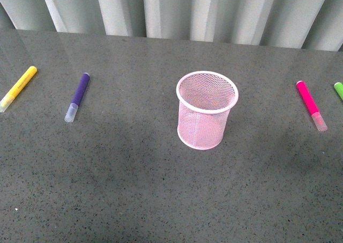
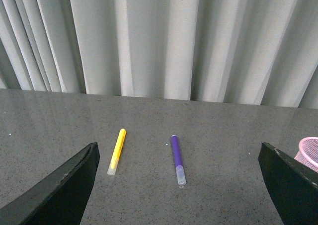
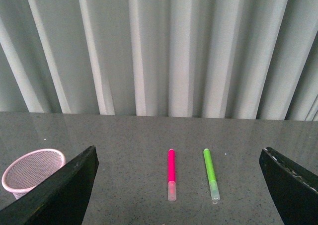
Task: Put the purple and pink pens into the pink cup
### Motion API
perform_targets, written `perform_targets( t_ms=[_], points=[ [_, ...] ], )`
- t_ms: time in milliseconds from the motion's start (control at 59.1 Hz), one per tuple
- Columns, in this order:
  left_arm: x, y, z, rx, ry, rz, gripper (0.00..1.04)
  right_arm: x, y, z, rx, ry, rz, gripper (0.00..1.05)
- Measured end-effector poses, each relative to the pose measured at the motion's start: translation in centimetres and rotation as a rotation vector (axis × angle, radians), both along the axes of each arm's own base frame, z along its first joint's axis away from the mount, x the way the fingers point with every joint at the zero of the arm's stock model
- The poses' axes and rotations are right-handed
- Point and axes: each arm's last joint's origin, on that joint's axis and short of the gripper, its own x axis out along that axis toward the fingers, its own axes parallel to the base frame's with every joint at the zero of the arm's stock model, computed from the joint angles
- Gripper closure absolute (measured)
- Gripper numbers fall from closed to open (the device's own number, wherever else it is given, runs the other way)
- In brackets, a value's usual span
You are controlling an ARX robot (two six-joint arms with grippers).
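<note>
At the centre of the desk (image 1: pixel 161 200), as seen from the front, the pink cup (image 1: pixel 202 126) is recorded standing upright with its mouth upward. Well to its left the purple pen (image 1: pixel 78 96) is laid flat on the desk, pale cap toward the robot. Well to its right the pink pen (image 1: pixel 311 105) is laid flat likewise, cap also nearest the robot. Both pens are kept apart from the cup and from each other. Further out, a yellow pen (image 1: pixel 18 87) is noted beyond the purple one near the left edge, and a green pen (image 1: pixel 338 90), partly cut off, beyond the pink one at the right edge. For the left end effector (image 2: pixel 178 150), the fingers are spread wide and nothing is gripped; the purple and yellow pens are framed between them on the desk ahead. For the right end effector (image 3: pixel 179 149), the fingers are likewise spread wide with nothing gripped, and the pink and green pens are framed between them. A pale pleated curtain (image 1: pixel 171 9) is hung behind the desk's far edge.
</note>
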Motion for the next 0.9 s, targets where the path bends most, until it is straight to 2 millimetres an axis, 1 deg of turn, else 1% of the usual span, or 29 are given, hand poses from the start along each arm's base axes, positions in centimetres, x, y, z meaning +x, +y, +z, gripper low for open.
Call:
perform_targets(
  t_ms=[897],
  points=[
    [0.0, 0.0, 0.0, 0.0, 0.0, 0.0, 0.07, 0.0, 0.0, 0.0, 0.0, 0.0, 0.0, 0.07]
  ],
)
